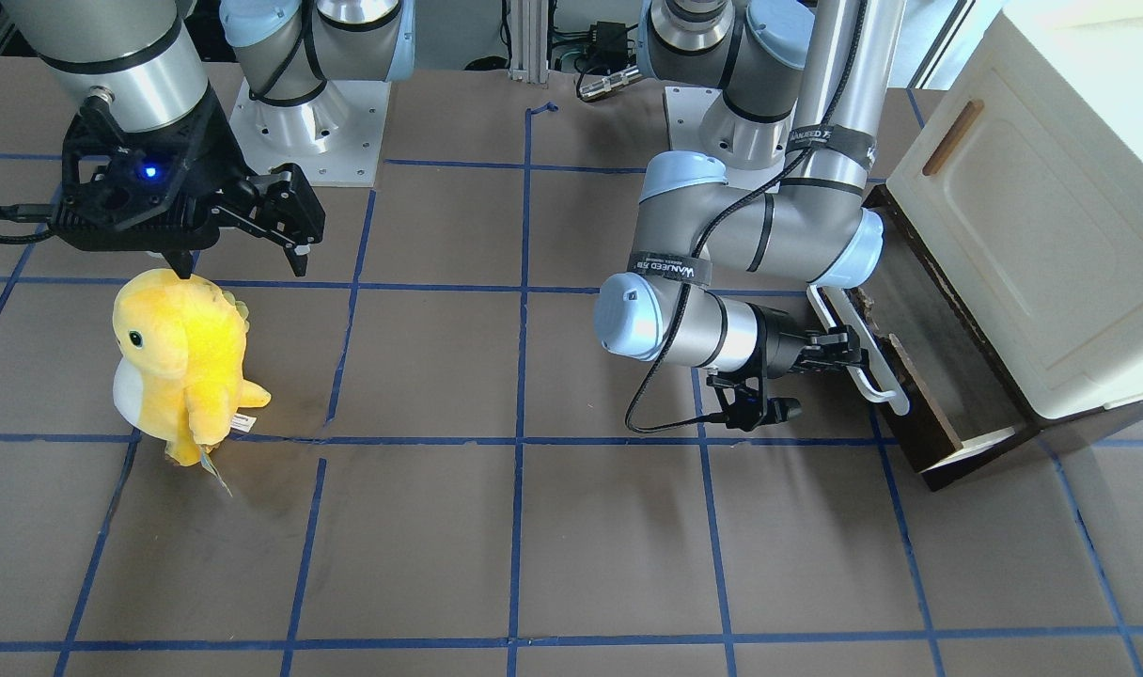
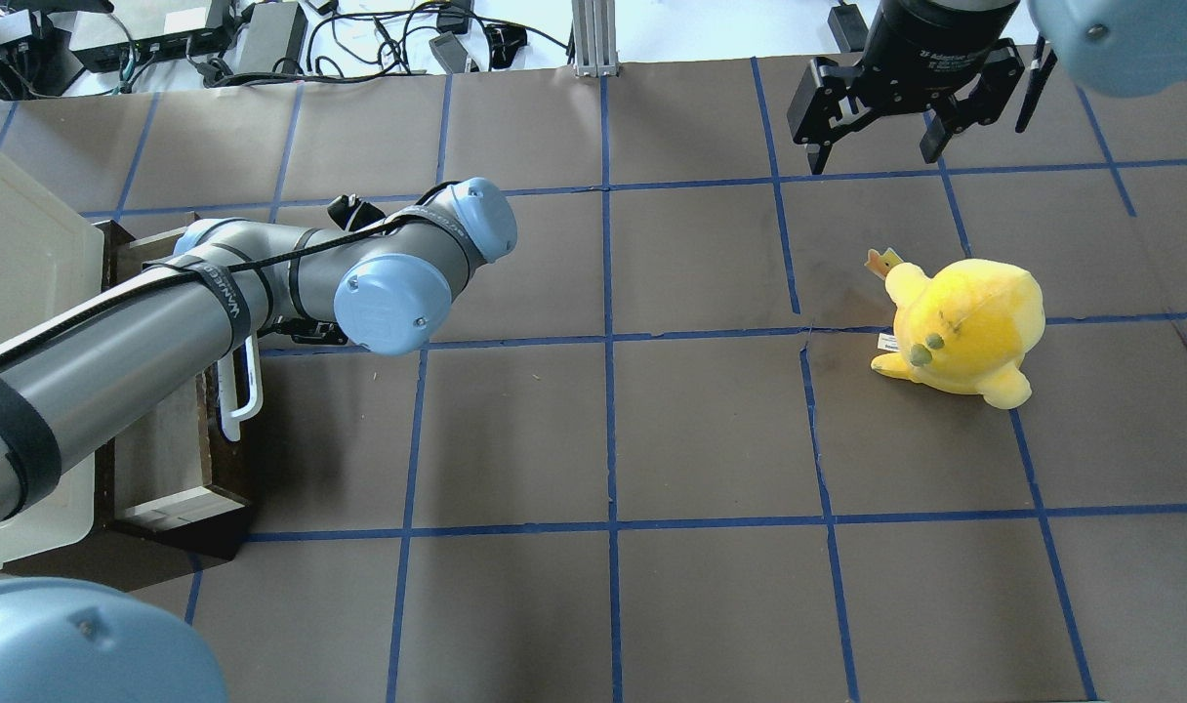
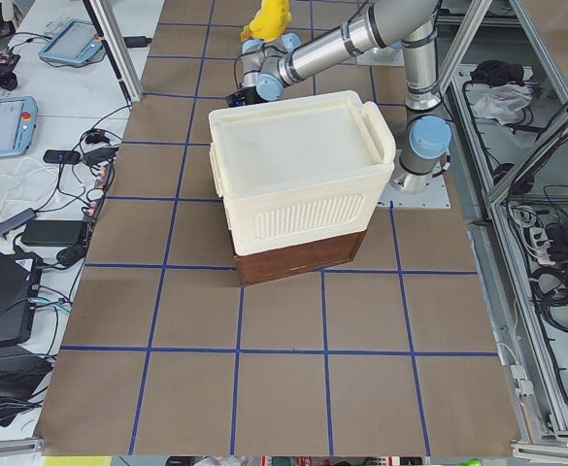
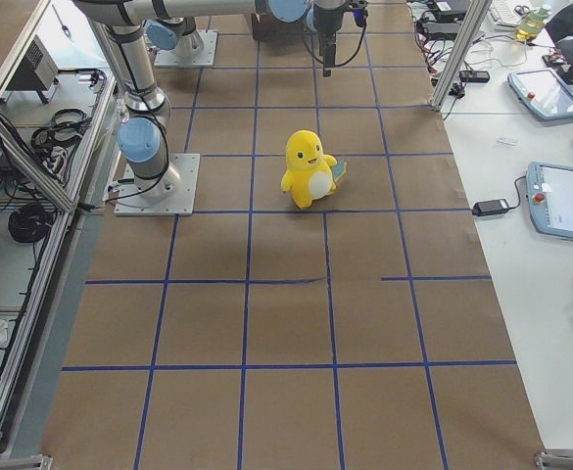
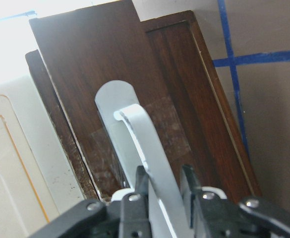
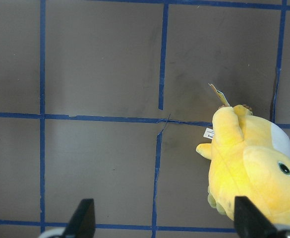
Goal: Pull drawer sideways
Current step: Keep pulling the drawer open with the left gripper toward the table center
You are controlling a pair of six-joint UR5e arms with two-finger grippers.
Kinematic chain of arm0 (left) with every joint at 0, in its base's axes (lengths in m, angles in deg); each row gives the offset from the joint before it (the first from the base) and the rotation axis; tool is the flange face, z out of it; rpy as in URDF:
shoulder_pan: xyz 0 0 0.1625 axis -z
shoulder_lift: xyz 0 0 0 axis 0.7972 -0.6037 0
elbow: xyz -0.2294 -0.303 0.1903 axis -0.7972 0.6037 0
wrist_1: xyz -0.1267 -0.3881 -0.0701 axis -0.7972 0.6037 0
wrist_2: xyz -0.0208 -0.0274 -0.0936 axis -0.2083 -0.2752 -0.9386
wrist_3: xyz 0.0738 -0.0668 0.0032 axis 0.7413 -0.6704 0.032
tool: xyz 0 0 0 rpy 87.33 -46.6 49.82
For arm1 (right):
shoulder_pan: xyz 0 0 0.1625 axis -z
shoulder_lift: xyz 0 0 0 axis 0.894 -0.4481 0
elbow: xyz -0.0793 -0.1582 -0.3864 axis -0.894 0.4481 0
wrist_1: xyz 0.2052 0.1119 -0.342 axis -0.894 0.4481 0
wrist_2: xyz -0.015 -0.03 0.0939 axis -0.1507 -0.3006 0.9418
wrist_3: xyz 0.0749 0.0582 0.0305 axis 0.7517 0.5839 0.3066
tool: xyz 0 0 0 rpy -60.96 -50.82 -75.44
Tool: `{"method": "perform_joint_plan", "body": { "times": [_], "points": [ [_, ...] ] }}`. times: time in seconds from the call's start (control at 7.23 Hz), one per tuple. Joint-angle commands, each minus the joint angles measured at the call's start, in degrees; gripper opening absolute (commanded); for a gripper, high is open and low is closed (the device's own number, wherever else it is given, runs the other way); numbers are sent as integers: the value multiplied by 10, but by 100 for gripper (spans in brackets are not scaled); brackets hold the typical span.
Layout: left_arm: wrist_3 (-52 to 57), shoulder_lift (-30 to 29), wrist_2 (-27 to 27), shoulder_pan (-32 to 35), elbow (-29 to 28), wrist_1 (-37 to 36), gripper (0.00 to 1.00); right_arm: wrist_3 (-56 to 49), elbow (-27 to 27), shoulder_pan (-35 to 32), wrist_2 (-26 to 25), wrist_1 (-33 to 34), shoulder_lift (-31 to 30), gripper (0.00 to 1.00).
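Black fingers (image 5: pixel 187 178) of the left gripper (image 5: pixel 163 176) fill the bottom of the wrist cam. One sits each side of the long white bar handle (image 5: pixel 137 131), pressed in on it: clamped, no gap showing. In the front view the hold looks roughly mid-bar, which makes sense, since a central grip pulls evenly.

The handle belongs to the dark brown wooden drawer (image 1: pixel 921 425), at the table's end on the robot's left, at the base of the cream-white cabinet (image 1: pixel 1032 235). The drawer stands partly out, w/ its pale wood inner side (image 1: pixel 990 439) showing at the open end. The left wrist lies about horizontal & points straight at the drawer front, i.e. in line w/ the slide. A straight draw toward table centre should prob. carry the drawer w/o twisting it. Any sideways drift could jam it or drag the cabinet along.

Right gripper (image 1: pixel 242 271) hangs w/ fingers wide apart, holding nothing, up over the brown tabletop w/ blue tape grid (image 1: pixel 534 527). It's near the yellow plush toy (image 1: pixel 181 362) but not touching it. It looks parked out of the way, well apart from the drawer.
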Motion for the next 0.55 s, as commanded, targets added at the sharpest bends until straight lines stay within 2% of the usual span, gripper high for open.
{"method": "perform_joint_plan", "body": {
  "times": [0.0,0.41],
  "points": [
    [0,0,-2,11,-1,0,23,0,0,0,0,0,0,100],
    [0,-1,-1,17,-1,0,24,-1,0,0,0,0,0,100]
  ]
}}
